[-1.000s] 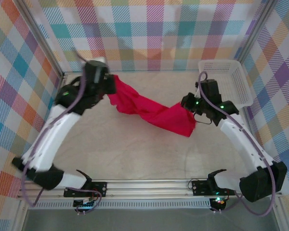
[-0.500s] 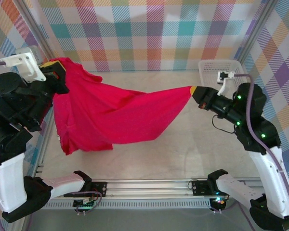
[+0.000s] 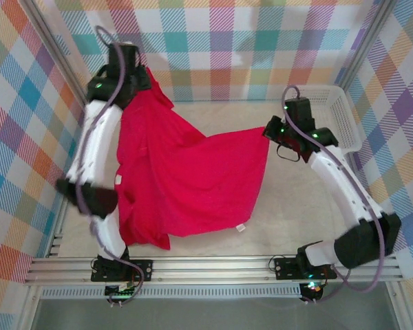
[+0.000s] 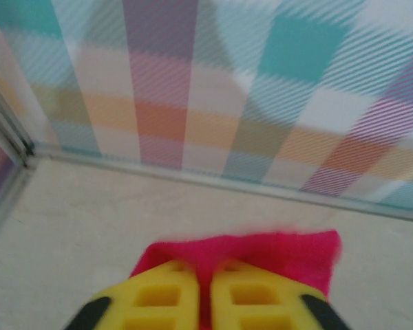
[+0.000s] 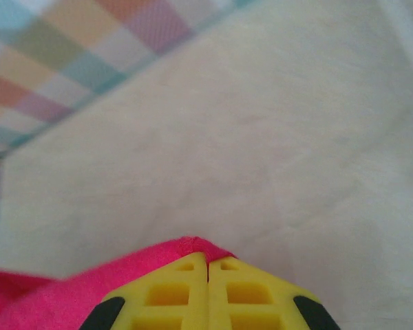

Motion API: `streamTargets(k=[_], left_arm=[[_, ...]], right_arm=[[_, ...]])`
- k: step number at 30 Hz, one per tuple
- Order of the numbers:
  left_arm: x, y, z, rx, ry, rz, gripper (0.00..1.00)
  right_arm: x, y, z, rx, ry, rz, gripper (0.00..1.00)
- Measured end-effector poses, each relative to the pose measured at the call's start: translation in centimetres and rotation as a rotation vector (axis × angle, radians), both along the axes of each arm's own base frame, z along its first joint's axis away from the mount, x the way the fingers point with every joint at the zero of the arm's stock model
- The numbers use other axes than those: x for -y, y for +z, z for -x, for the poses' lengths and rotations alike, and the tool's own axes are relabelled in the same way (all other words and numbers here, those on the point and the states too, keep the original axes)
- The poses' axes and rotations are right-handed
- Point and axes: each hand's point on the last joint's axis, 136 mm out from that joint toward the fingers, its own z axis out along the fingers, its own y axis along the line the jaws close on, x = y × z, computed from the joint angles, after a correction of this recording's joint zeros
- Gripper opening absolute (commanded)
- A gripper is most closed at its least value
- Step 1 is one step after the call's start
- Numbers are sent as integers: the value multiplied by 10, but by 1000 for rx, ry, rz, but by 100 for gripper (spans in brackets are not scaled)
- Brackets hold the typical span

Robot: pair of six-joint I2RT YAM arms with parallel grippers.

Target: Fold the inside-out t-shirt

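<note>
Well, near rail (image 3: 213, 265): I saw the metal rail running across the near edge of the table (image 3: 310, 206), with both arm bases bolted along it.
Left arm (image 3: 91, 148): it rose from its base up the left side of the table, and the shirt's left edge ran just beside it.
Inside-out t-shirt (image 3: 186, 179): the bright red cloth was spread wide over the left and middle of the table. Its lowest, bunched corner lay near the rail at the left, and its top edge was strung between the two grippers.
White tag (image 3: 240, 227): a small white tag sat at the shirt's near edge, toward its lower right corner.
Right arm (image 3: 344, 182): it curved from the near right base up to the middle right of the table.
Right gripper (image 3: 270, 130): from above I saw it meet the shirt's upper right corner. On the wrist camera its yellow fingers (image 5: 165, 295) were pressed together, pinching a red fold at their tips.
Left gripper (image 3: 139, 74): it was raised at the far left corner, holding the shirt's top. The wrist picture was blurred, but the yellow fingers (image 4: 168, 295) sat close together with a narrow strip of red cloth caught between them.
Basket (image 3: 344, 117): a white basket stood at the far right, just beyond the right gripper and apart from the shirt.
Checked wall (image 3: 248, 48): pastel plaid panels closed off the back and sides.
</note>
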Motion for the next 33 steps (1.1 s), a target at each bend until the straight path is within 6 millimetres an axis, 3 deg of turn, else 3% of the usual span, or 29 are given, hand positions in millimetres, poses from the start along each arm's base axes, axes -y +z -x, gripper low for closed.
streamTargets(k=[1, 2, 4, 6, 7, 10, 11, 14, 15, 18, 21, 24, 28, 31, 33], left_arm=[[-3, -42, -26, -82, 18, 17, 93], [-6, -73, -42, -146, 35, 28, 100], [-11, -135, -66, -265, 70, 36, 100], [-20, -177, -62, -381, 112, 24, 100], [-24, -188, -55, -429, 127, 18, 100], [-28, -200, -21, -535, 147, 5, 100], [-28, -199, 0, -568, 145, 2, 100], [-17, -186, 63, -563, 116, 63, 98], [-12, -180, 90, -546, 99, 104, 98], [0, -176, 144, -493, 59, 214, 97], [8, -207, 179, -512, 44, 295, 97], [10, -256, 200, -607, 69, 329, 97], [12, -309, 218, -732, 108, 351, 97], [13, -333, 207, -785, 137, 339, 97], [13, -345, 186, -813, 161, 306, 95]], right_arm=[[6, -19, -4, -47, -28, 28, 17], [10, -31, -5, -78, -45, 48, 30], [17, -52, -7, -135, -81, 78, 43], [19, -63, -7, -162, -89, 89, 47], [18, -64, -7, -164, -89, 88, 49], [10, -70, -5, -170, -66, 76, 50], [6, -71, -5, -171, -55, 71, 50], [-26, -82, -12, -184, 28, 39, 47], [-41, -89, -19, -195, 64, 24, 46], [-80, -114, -41, -243, 147, -12, 42], [-114, -149, -68, -302, 209, -36, 41], [-122, -187, -77, -372, 225, -36, 41], [-109, -227, -75, -466, 202, -28, 40], [-96, -234, -70, -483, 181, -37, 39], [-88, -236, -59, -486, 173, -37, 36]])
